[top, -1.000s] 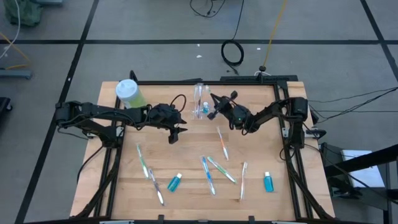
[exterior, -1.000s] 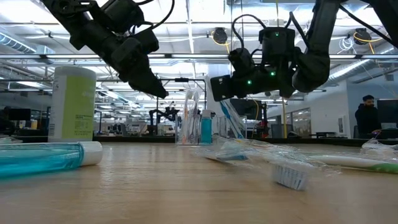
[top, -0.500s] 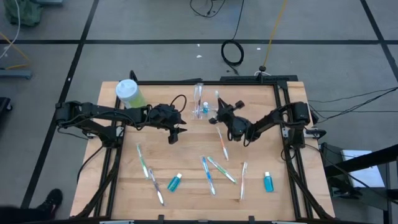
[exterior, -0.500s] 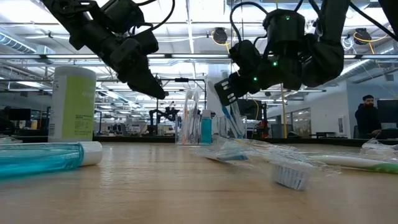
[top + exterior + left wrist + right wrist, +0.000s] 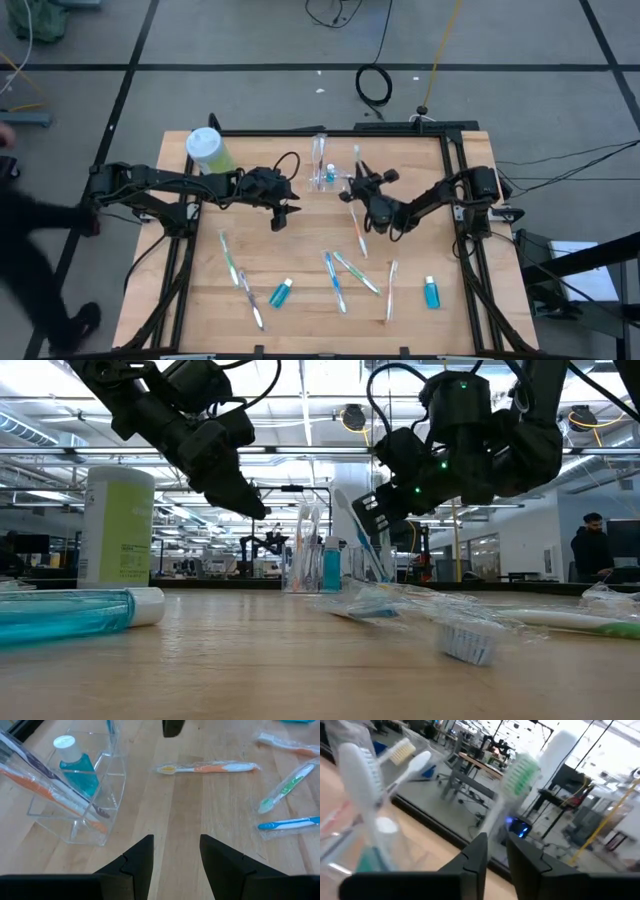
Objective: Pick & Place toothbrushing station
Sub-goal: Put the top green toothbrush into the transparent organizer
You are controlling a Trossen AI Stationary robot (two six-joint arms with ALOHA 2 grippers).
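Note:
The clear cup (image 5: 322, 165) stands at the table's far middle. It holds wrapped toothbrushes and a teal tube (image 5: 77, 767). My right gripper (image 5: 352, 188) hovers just right of and nearer than the cup, shut on a white toothbrush (image 5: 355, 160) with green bristles (image 5: 521, 770). My left gripper (image 5: 284, 214) hangs open above bare wood on the cup's near left, with nothing between its fingers (image 5: 142, 857). More wrapped toothbrushes (image 5: 357, 232) (image 5: 335, 280) (image 5: 231, 258) and two teal tubes (image 5: 281, 293) (image 5: 432, 293) lie flat on the near half. My right gripper pinches the toothbrush's handle (image 5: 495, 832) between its two fingers. It comes in level from the table's right side, and the fingers lie across the handle. The brush stands tilted, its head above the fingers. Its lower end (image 5: 383, 570) drops behind wrapped brushes, so I cannot tell whether it touches the table.
A tall green bottle with a white cap (image 5: 208, 148) stands at the far left corner. A person (image 5: 30, 250) moves on the floor left of the table. Bare wood lies between the cup and the orange toothbrush (image 5: 205, 768).
My right gripper has drawn back from beside the cup toward the table's near edge and has rolled. The toothbrush has tipped more upright, its head now above the gripper. A person has come in at the left.

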